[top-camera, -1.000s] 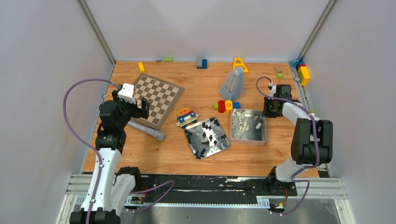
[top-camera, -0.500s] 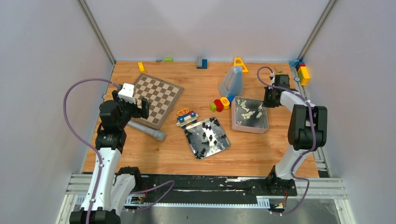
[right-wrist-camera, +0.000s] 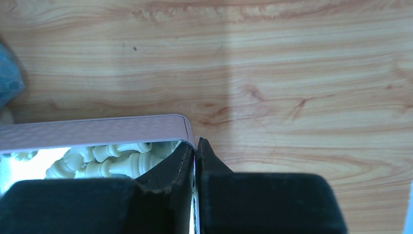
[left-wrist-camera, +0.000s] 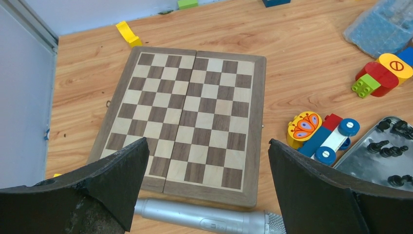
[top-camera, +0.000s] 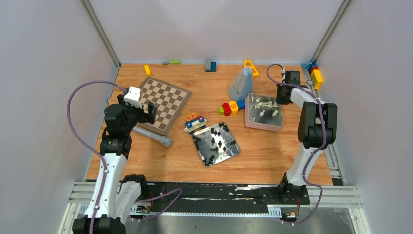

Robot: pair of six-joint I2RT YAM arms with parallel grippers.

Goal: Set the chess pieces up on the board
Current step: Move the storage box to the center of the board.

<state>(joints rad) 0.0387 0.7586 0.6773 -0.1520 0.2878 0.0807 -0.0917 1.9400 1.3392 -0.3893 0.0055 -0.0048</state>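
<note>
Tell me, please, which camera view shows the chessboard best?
The left wrist view: the chessboard is large in the frame, its squares sharp and bare, one corner behind the left gripper. The top external view shows it small, its near edge under that gripper. The right wrist view misses it.

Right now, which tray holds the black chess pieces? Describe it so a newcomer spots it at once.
Start at the board on the left. Right of it, past a small toy vehicle, lies a silver tray turned cornerwise. It holds the black chess pieces; the other tray, farther right and pinched at its rim by the right hand, holds white pieces.
</note>
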